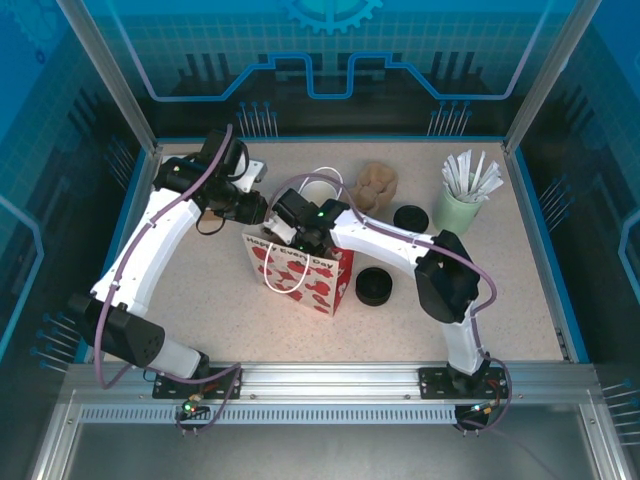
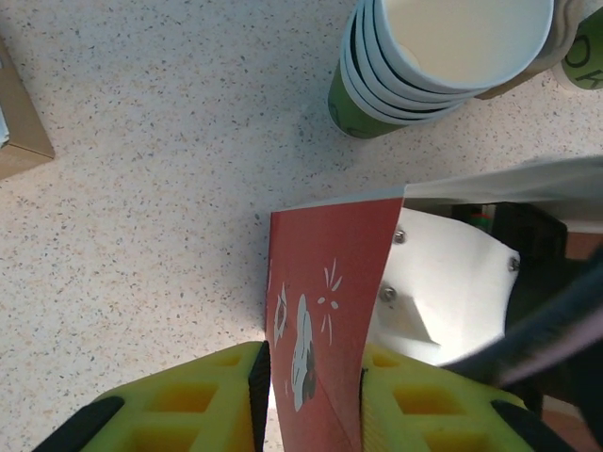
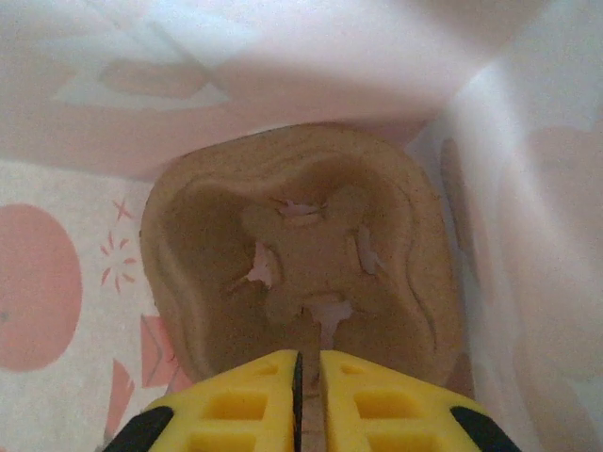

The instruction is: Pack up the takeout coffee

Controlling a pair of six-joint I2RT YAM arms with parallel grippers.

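Right pincer (image 3: pixel 298 400) is down inside the gift bag (image 1: pixel 300 272), jaws nearly closed. I read that as a pinch on the near rim of the pulp carrier (image 3: pixel 301 254), which lies at the bag's bottom. Left pincer (image 2: pixel 314 377) clamps the bag's red wall, holding the mouth open. Beyond it on the desk (image 2: pixel 141 141), the green coffee cup (image 2: pixel 443 47) stands upright outside the bag, touched by neither pincer. I judge the carrier as good as placed; the cup has yet to go in.

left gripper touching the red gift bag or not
Touching. The left wrist view shows the left gripper pinching the gift bag's red wall between both yellow fingers.
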